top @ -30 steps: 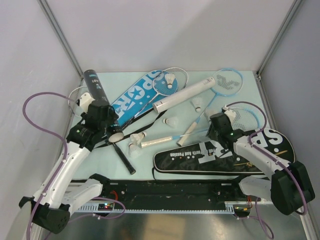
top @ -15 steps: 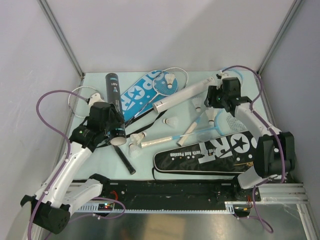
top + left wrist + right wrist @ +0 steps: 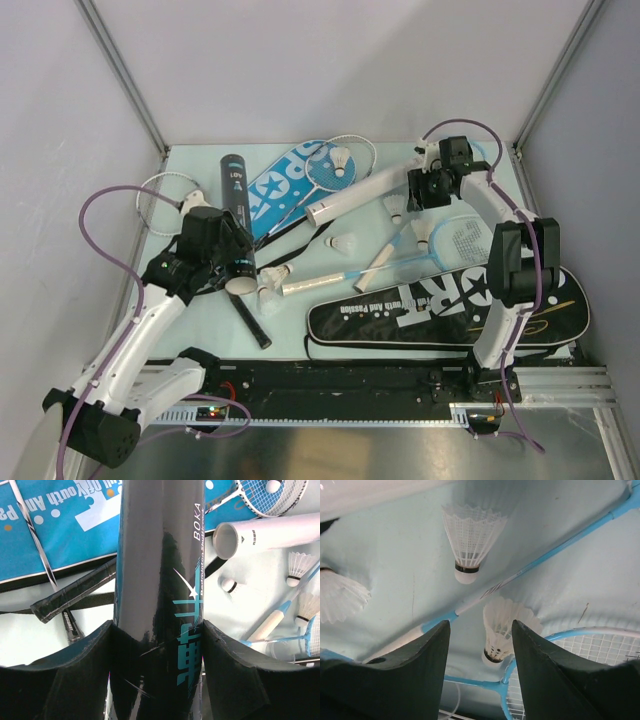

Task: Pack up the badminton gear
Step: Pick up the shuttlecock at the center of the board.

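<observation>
**Top external view: left arm grips the black tube, right arm hangs open over the shuttlecocks**

You are working on a pale blue-green table (image 3: 200,325) boxed in by plain grey walls (image 3: 300,70), with a black rail (image 3: 340,385) along the near edge.

Nearest you, at 5 o'clock, the black cover (image 3: 420,310) lies flat with its white "SPORT" lettering up. You cannot tell what is inside.

At 9 o'clock your left gripper (image 3: 157,645) is clamped round the black tube (image 3: 236,190). The tube is glossy with teal print and points toward 12 o'clock, and the blue cover (image 3: 275,190) lies just beyond it.

Mid-table, the white tube (image 3: 365,190) lies on its side, its open mouth facing 7 o'clock. Its contents are hidden. White feather shuttlecocks (image 3: 348,243) lie loose around it.

At 2 o'clock your right gripper (image 3: 480,630) hangs with its jaws apart, holding nothing. Under it a shuttlecock (image 3: 502,627) sits beside the light-blue racket (image 3: 455,240).

Farthest, at 12 o'clock, the white racket (image 3: 325,178) rests on the blue cover.
</observation>
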